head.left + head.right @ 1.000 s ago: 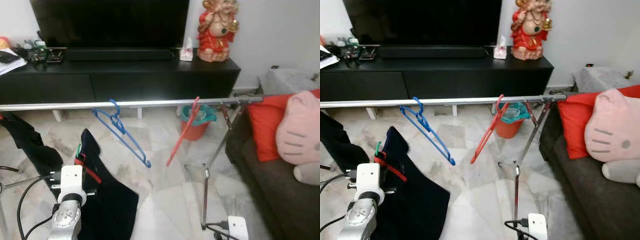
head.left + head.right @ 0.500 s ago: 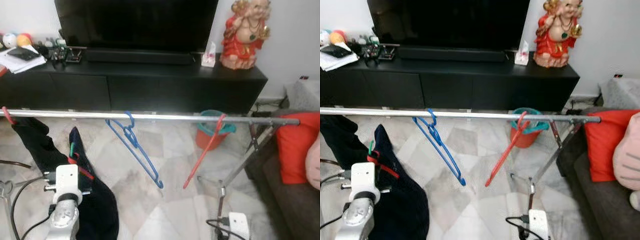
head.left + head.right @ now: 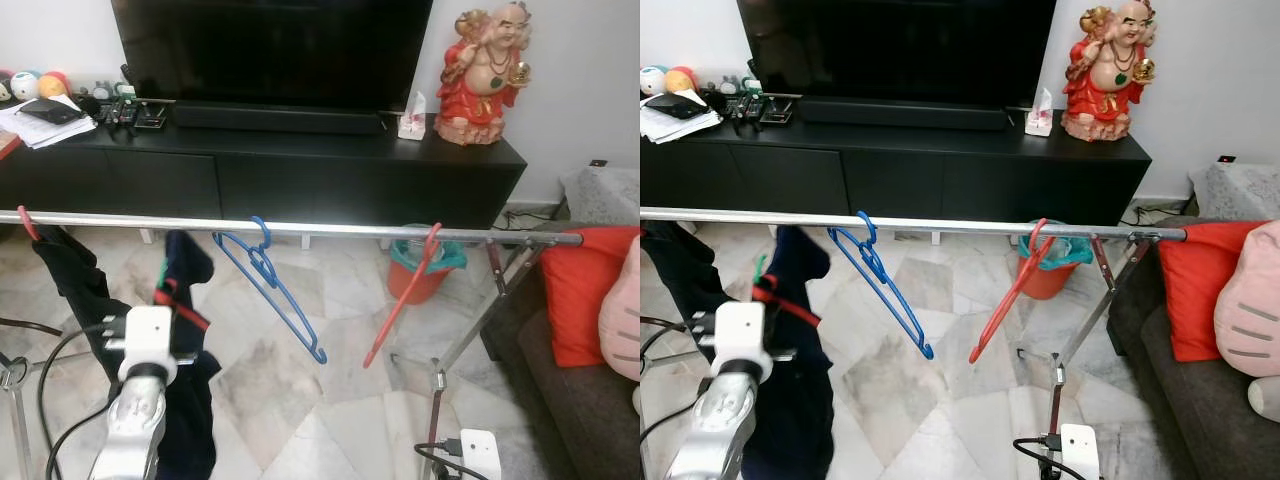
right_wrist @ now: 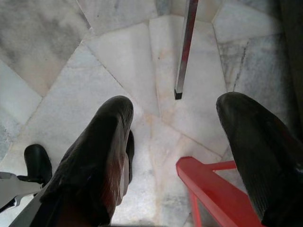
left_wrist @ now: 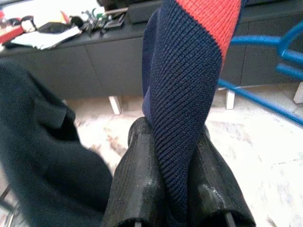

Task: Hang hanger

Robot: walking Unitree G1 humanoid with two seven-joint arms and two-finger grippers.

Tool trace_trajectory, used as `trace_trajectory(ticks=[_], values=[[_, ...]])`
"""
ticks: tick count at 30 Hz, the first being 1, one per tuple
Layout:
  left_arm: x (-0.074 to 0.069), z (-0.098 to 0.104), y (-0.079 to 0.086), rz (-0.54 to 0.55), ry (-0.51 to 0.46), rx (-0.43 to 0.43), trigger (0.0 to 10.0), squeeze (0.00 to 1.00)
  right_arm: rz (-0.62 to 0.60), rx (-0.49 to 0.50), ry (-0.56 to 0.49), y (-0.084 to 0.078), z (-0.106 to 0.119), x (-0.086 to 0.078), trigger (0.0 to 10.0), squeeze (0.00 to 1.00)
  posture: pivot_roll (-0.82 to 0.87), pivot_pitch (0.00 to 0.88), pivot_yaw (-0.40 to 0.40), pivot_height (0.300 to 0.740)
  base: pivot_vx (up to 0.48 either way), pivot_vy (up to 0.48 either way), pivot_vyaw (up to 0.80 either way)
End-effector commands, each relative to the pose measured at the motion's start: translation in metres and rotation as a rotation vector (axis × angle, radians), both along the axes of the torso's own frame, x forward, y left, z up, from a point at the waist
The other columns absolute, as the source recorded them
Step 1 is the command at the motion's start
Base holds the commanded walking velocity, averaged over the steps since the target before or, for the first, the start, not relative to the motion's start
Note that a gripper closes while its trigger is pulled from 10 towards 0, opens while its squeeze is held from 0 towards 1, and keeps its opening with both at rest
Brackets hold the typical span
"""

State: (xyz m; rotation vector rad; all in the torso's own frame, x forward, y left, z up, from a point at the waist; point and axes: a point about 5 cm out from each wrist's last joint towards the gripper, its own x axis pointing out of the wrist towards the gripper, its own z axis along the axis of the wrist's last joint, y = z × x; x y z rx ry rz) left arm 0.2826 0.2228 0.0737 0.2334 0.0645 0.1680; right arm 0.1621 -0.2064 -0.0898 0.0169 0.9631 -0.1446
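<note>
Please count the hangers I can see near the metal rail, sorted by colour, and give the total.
Blue hanger: 1
Red hanger with nothing on it: 1
Red hanger carrying a dark garment: 1
Green hanger in the navy garment that the left pincer grips: 1
Total: 4

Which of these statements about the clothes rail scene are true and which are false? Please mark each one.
1. A blue hanger hangs on the metal rail. True.
2. The left pincer is open and holds nothing. False: it is shut on the navy garment, which has a red stripe.
3. The red hanger hangs on the rail to the right of the blue hanger. True.
4. The right pincer is shut on the red hanger. False: its fingers are spread apart above the marble floor.
5. The red figurine stands on the floor. False: it stands on the black TV cabinet.
</note>
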Motion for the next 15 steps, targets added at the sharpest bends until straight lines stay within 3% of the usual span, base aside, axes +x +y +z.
trace_trajectory(ticks=[1,5,15], values=[[0.008,0.006,-0.001,-0.019,-0.013,0.027,10.0,0.0,-0.006,0.001,0.005,-0.001,0.0,0.0,10.0,0.0,-0.05,0.0,-0.068,0.74,0.0,0.0,0.0],[0.023,0.012,0.004,0.031,-0.024,0.011,10.0,0.0,-0.007,0.003,0.005,-0.001,0.0,0.0,10.0,0.0,-0.05,0.0,-0.072,0.74,0.0,0.0,0.0],[0.044,0.025,0.012,0.146,-0.061,-0.041,10.0,0.0,-0.003,0.004,0.007,-0.003,0.0,0.0,10.0,0.0,-0.06,0.0,-0.083,0.74,0.0,0.0,0.0]])
